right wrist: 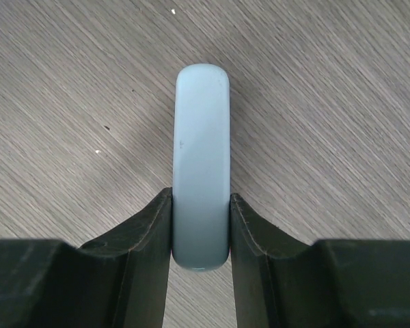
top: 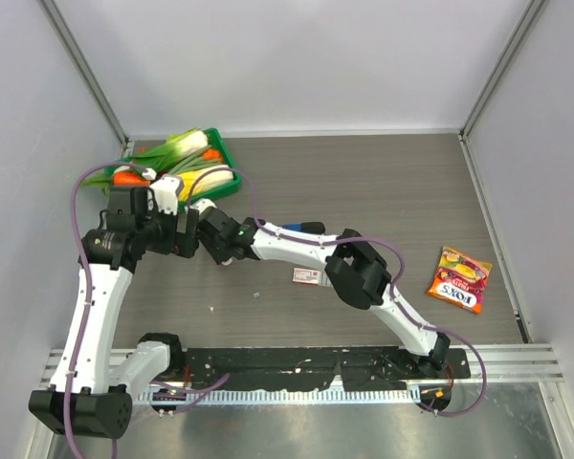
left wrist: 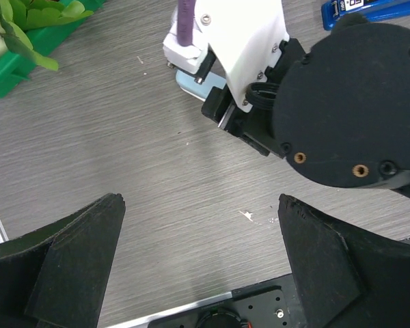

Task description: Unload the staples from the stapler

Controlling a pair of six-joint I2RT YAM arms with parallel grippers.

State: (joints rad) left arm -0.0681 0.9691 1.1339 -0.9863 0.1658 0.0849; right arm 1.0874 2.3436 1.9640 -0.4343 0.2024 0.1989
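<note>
The dark-blue stapler [top: 302, 229] lies flat on the table behind my right forearm. One end of it shows at the top right of the left wrist view [left wrist: 369, 9]. My right gripper [right wrist: 201, 199] is shut on a pale-blue rounded oblong [right wrist: 201, 150], not on the stapler. The oblong shows below the white part of that gripper in the left wrist view [left wrist: 191, 83]. My left gripper [left wrist: 199, 205] is open and empty, just left of the right gripper [top: 213, 234], above bare table.
A green tray [top: 226, 153] of toy vegetables stands at the back left. A small pink-and-white box [top: 309, 275] lies under my right arm. A bright candy packet [top: 459, 279] lies at the right. The two arms crowd together at the left.
</note>
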